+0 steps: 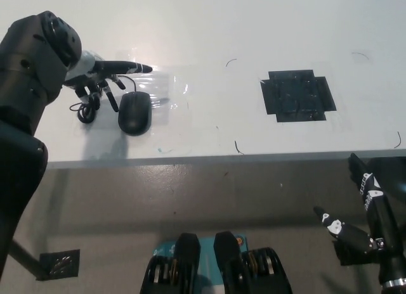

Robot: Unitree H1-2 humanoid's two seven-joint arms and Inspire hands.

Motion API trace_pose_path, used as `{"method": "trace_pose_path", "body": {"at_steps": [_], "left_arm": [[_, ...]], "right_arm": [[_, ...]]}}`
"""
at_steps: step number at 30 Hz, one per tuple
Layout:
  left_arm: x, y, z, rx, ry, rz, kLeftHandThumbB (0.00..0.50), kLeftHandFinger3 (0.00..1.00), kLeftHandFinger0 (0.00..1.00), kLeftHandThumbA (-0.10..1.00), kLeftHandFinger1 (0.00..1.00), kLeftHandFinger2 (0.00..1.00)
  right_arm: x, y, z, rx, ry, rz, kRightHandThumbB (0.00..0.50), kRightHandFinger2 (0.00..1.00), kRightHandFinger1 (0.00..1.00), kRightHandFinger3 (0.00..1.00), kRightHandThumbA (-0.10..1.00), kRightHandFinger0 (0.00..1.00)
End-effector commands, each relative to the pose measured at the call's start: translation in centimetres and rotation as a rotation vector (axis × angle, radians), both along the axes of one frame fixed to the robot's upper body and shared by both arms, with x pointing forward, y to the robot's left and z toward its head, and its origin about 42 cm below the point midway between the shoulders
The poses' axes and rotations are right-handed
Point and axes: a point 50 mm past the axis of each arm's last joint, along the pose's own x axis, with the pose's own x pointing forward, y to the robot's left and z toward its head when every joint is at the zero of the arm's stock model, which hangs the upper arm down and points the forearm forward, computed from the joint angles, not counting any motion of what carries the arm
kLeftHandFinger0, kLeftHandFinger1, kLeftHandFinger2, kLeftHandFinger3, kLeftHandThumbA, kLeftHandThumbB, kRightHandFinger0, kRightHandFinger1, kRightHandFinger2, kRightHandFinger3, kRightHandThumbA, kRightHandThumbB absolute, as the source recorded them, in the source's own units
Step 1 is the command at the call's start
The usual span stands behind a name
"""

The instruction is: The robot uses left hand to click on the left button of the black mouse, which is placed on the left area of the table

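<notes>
With the black mouse (134,112) at the surface's (209,28) nine o'clock, the empty, spread-fingered left hand (104,75) should lower one finger squarely onto its left button.

The right hand (371,221) is cut off at the frame's corner.

One head camera looks steeply down over the table (209,28) edge and floor (190,199).
</notes>
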Motion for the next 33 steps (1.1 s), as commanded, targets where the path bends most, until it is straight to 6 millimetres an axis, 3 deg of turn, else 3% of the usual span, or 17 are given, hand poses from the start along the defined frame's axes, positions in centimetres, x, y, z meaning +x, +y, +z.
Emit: {"method": "trace_pose_path", "body": {"at_steps": [1,2,4,6,12,17,20,24,25,26,27,29,30,33], "left_arm": [[0.4,-0.8,4.2,0.065,-0.012,-0.056,0.472,0.8,0.0,1.0,0.2,0.57],[0.4,-1.0,4.3,0.059,-0.004,-0.056,0.461,0.8,0.0,1.0,0.17,0.54],[0.3,-1.0,4.1,0.019,0.017,-0.04,0.466,0.95,0.0,1.0,0.1,0.47],[0.2,-1.3,3.9,0.026,0.05,-0.028,0.468,1.0,0.0,1.0,0.06,0.42],[0.0,-2.6,2.8,0.082,0.089,-0.08,0.463,1.0,0.0,1.0,0.19,0.55],[-0.1,-3.4,2.0,0.105,0.122,-0.121,0.48,1.0,0.0,1.0,0.17,0.5],[-0.1,-3.2,1.7,0.112,0.103,-0.127,0.448,1.0,0.0,1.0,0.3,0.64],[0.0,-2.8,2.1,0.09,0.084,-0.091,0.485,1.0,0.0,1.0,0.33,0.66],[0.1,-2.3,3.1,0.052,0.061,-0.076,0.49,1.0,0.0,1.0,0.33,0.67],[0.3,-1.9,4.5,0.015,0.037,-0.063,0.498,1.0,0.0,1.0,0.29,0.6],[0.3,-1.2,6.4,-0.043,0.007,-0.042,0.5,1.0,0.0,1.0,0.11,0.4],[0.3,-0.3,9.1,-0.091,-0.031,-0.055,0.48,1.0,0.0,1.0,0.11,0.41],[0.1,0.6,12.0,-0.122,-0.082,-0.082,0.475,1.0,0.0,1.0,0.13,0.43],[-0.6,1.9,16.3,-0.159,-0.158,-0.115,0.5,1.0,0.02,1.0,0.2,0.48]], "right_arm": [[0.1,-0.1,1.5,-0.025,-0.059,0.033,0.084,1.0,1.0,1.0,0.81,1.0],[0.1,-0.1,1.5,-0.022,-0.058,0.033,0.086,1.0,1.0,1.0,0.81,1.0],[0.1,-0.1,1.4,-0.018,-0.055,0.034,0.095,1.0,1.0,1.0,0.81,1.0],[0.2,-0.1,1.5,-0.024,-0.057,0.035,0.098,1.0,1.0,1.0,0.82,1.0],[0.4,-0.1,1.7,-0.037,-0.064,0.036,0.097,1.0,1.0,1.0,0.82,1.0],[0.4,0.0,1.7,-0.03,-0.06,0.044,0.096,1.0,1.0,1.0,0.81,0.99],[0.5,0.0,1.7,-0.032,-0.063,0.046,0.084,1.0,1.0,1.0,0.8,0.98],[0.4,0.0,1.7,-0.034,-0.061,0.045,0.079,1.0,1.0,1.0,0.79,0.97],[0.3,0.0,1.6,-0.033,-0.057,0.045,0.074,1.0,1.0,1.0,0.78,0.96],[0.3,0.0,1.4,-0.027,-0.053,0.043,0.078,1.0,1.0,1.0,0.77,0.96],[0.3,0.0,1.4,-0.035,-0.052,0.042,0.073,1.0,1.0,1.0,0.76,0.96],[0.2,-0.1,1.3,-0.031,-0.048,0.045,0.076,1.0,1.0,1.0,0.76,0.96],[0.1,-0.1,1.2,-0.033,-0.043,0.043,0.085,1.0,1.0,1.0,0.77,0.96],[-0.1,-0.4,1.0,-0.034,-0.036,0.038,0.08,1.0,1.0,1.0,0.77,0.96]]}}
